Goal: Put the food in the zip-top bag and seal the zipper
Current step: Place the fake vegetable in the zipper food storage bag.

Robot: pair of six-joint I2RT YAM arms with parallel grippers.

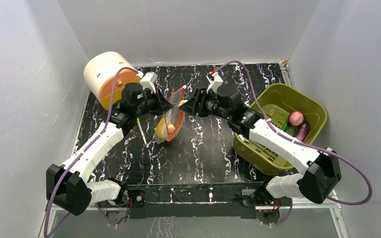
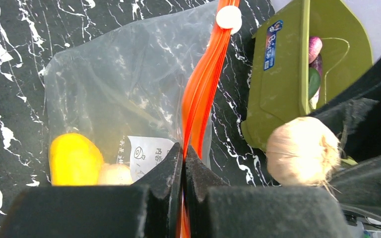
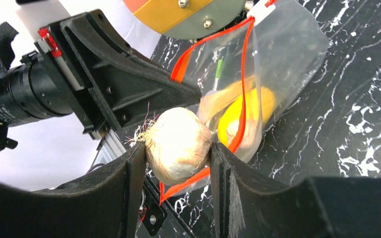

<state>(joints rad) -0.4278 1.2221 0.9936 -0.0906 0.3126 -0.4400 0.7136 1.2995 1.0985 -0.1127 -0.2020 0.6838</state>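
One zip-top bag (image 2: 129, 84), one green basket (image 2: 278, 84), six toy foods (image 3: 178, 144)

Left fingers (image 2: 162, 174) tight together, right fingers (image 3: 123, 194) half apart.

Green basket (image 1: 252, 150), cream-orange cylinder (image 1: 104, 69), marbled table (image 1: 198, 148)

Zip-top bag (image 1: 170, 119): clear plastic, centre of the top view, hanging from its mouth edge with the mouth parted. Zipper (image 2: 203, 84): orange-red strip, pinched partway along one side in the closed left gripper (image 2: 184, 148). Low inside the bag, a yellow lemon (image 2: 74, 159) and a small beige lump (image 2: 114, 174) touch each other. Garlic bulb (image 3: 178, 144): clamped in the right gripper (image 3: 178, 151), at the bag's mouth. Pink-purple round piece (image 1: 295, 118), eggplant (image 1: 302, 131) and green piece (image 1: 290, 131): clustered at right of frame.
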